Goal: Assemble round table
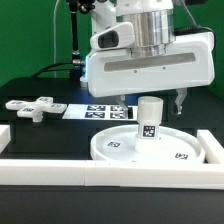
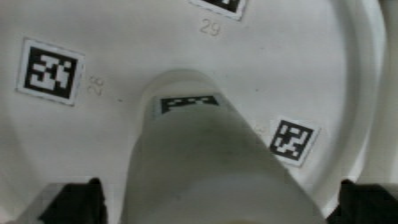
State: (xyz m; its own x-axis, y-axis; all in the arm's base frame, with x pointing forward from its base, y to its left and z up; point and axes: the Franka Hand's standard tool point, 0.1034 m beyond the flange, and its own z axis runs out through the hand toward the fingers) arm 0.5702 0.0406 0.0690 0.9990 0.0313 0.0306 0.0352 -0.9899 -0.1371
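The large round disc (image 1: 118,150) lies flat on the table near the front, tags facing up. The short cylindrical post (image 1: 148,122) stands upright on the disc's middle. My gripper (image 1: 152,102) hangs straight above the post, fingers spread wide on either side of its top and not touching it. In the wrist view the post (image 2: 205,150) rises between my dark fingertips (image 2: 80,203), with a gap on each side, and the disc (image 2: 125,50) fills the background. The cross-shaped foot piece (image 1: 35,106) lies apart at the exterior view's left.
The marker board (image 1: 100,110) lies behind the disc. White border rails run along the front (image 1: 90,172), the exterior view's right (image 1: 211,148) and left (image 1: 5,135). A green backdrop and cables stand behind.
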